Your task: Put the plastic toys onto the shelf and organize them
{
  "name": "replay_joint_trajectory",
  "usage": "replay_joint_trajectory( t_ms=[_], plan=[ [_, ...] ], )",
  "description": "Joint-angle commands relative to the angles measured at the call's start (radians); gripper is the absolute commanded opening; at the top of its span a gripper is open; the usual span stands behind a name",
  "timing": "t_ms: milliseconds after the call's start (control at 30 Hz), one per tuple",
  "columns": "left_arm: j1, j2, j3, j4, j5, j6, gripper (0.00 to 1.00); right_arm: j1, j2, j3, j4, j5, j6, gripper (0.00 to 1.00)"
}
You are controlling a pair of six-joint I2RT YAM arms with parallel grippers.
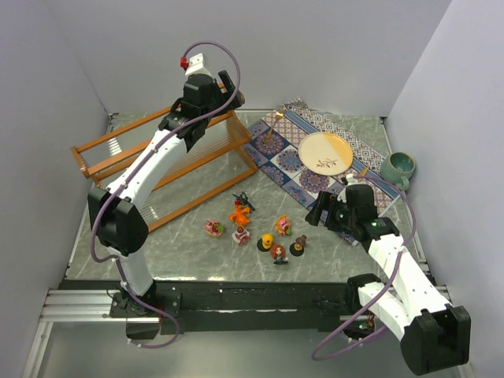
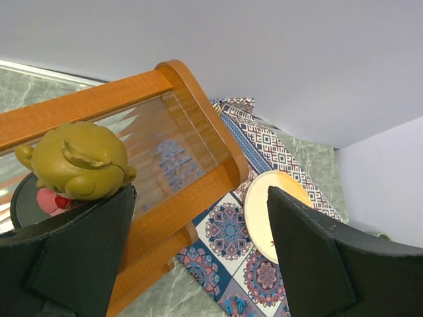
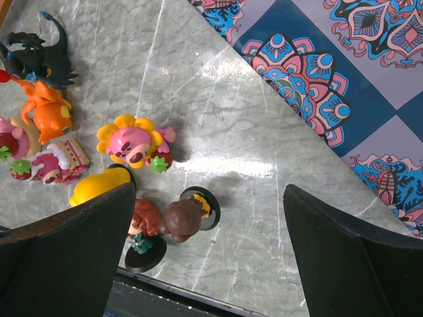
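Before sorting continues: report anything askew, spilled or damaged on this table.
The shelf sits askew, set diagonally on the table, and so does the patterned mat. Nothing looks spilled or broken.

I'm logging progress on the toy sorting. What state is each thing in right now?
Left end effector: open, beside the olive-headed doll.
Right end effector: open, empty, beside the loose toys.
Olive-headed doll: upright on the shelf.
Loose toys: eight, clustered on the table, unshelved.
Plate: empty, on the mat.
Mug: upright.
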Motion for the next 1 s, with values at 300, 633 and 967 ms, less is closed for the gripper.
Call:
replay_joint_trajectory(
  t_ms=[300,633,967],
  plan=[
    [-0.013,-0.057,0.025,-0.012,0.036,0.009,0.89,-0.001,-0.009,0.002,0.031,0.007,-0.019,1.0],
    [-0.102,-0.193,-0.029,-0.098,-0.07,0.056,0.9,-0.003,-0.009,0.005,0.034,-0.003,-0.011,1.0],
    [-0.271,-0.245,-0.148,-0.276,-0.369,-0.031,0.97,-0.001,-0.032,-0.013,0.059,-0.02,0.014,1.0]
  ],
)
